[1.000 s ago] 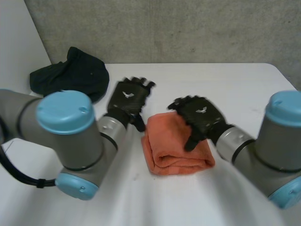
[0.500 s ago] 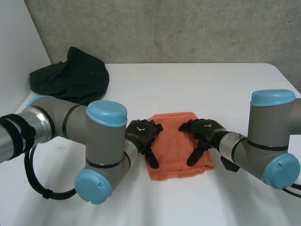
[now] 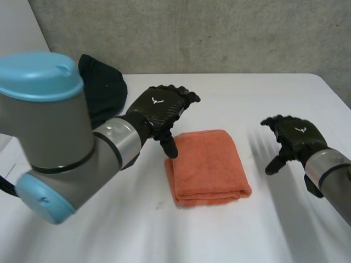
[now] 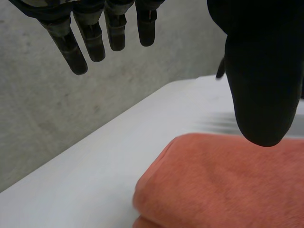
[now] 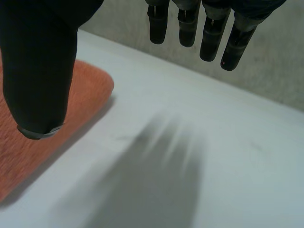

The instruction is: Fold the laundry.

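A folded orange towel (image 3: pixel 209 166) lies in the middle of the white table (image 3: pixel 247 98). My left hand (image 3: pixel 159 110) hovers above the towel's far left corner, open, fingers straight and thumb pointing down, holding nothing. In the left wrist view the towel (image 4: pixel 228 185) lies under the thumb (image 4: pixel 263 71), apart from it. My right hand (image 3: pixel 290 137) is off to the right of the towel, open and empty. The right wrist view has the towel's corner (image 5: pixel 28 156) beside the thumb (image 5: pixel 40 61), with bare table under the fingers (image 5: pixel 204 28).
A dark crumpled garment (image 3: pixel 101 87) lies at the table's far left, partly behind my left arm (image 3: pixel 60 137). A grey concrete wall (image 3: pixel 219 33) stands behind the table. Bare table lies right of the towel and in front of it.
Both hands have drawn apart. The left went back over the far left corner, the right swung out to the right. The towel stays folded in place.
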Motion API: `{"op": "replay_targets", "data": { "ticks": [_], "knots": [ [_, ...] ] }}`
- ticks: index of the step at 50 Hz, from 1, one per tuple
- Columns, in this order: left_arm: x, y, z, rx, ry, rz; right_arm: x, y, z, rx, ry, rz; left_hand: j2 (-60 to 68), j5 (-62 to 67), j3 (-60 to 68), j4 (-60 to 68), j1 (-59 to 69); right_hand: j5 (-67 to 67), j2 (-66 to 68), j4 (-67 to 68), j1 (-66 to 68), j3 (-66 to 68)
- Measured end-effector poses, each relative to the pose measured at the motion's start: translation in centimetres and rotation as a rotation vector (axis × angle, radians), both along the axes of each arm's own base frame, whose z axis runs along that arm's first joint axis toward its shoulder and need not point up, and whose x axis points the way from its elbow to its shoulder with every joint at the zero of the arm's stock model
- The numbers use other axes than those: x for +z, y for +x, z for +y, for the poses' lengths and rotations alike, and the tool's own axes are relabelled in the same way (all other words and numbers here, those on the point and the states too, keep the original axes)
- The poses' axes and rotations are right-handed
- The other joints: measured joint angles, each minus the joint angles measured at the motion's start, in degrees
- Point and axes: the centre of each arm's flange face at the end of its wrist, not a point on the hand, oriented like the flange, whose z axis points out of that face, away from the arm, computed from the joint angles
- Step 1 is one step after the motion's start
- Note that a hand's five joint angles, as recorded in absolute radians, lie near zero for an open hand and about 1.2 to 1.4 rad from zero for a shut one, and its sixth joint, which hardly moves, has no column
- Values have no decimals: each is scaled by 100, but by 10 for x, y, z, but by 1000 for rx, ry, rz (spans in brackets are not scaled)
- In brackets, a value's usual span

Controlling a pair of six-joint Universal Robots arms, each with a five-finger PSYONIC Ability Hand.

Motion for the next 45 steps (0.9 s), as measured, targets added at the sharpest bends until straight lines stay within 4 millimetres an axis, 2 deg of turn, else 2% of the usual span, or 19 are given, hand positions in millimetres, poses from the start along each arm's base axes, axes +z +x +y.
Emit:
{"op": "replay_targets", "data": {
  "ticks": [6, 10, 13, 17, 27, 37, 42, 44, 45],
  "knots": [
    [7, 5, 7, -66, 45, 13, -19, -5, 7, -22, 103, -21, 0, 0, 0, 0, 0, 0, 0, 0, 0, 0],
    [7, 6, 9, -85, 70, 10, -41, -1, 11, -12, 202, -50, 0, 0, 0, 0, 0, 0, 0, 0, 0, 0],
    [6, 6, 9, -87, 74, 9, -48, 3, 12, 2, 236, -80, 0, 0, 0, 0, 0, 0, 0, 0, 0, 0],
    [5, 6, 9, -86, 76, 8, -53, 10, 14, 23, 263, -115, 0, 0, 0, 0, 0, 0, 0, 0, 0, 0],
    [5, 6, 7, -79, 76, 8, -64, 46, 18, 125, 319, -196, 0, 0, 0, 0, 0, 1, 0, 0, 0, 0],
    [4, 7, 7, -77, 79, 6, -65, 63, 18, 167, 306, -197, 0, 0, 0, 0, 0, 1, 0, 0, 0, 0],
    [3, 7, 8, -77, 82, 5, -64, 68, 13, 170, 297, -210, 0, 0, 0, 0, 0, 987, 1159, 1037, 1036, 1178],
    [2, 7, 8, -78, 83, 4, -65, 70, 8, 167, 292, -214, 0, 0, 0, 0, 0, 2108, 2373, 2269, 1866, 2413],
    [2, 7, 8, -78, 84, 3, -66, 70, 6, 165, 290, -215, 0, 0, 0, 0, 0, 2108, 2373, 2269, 1866, 2413]
  ]
}}
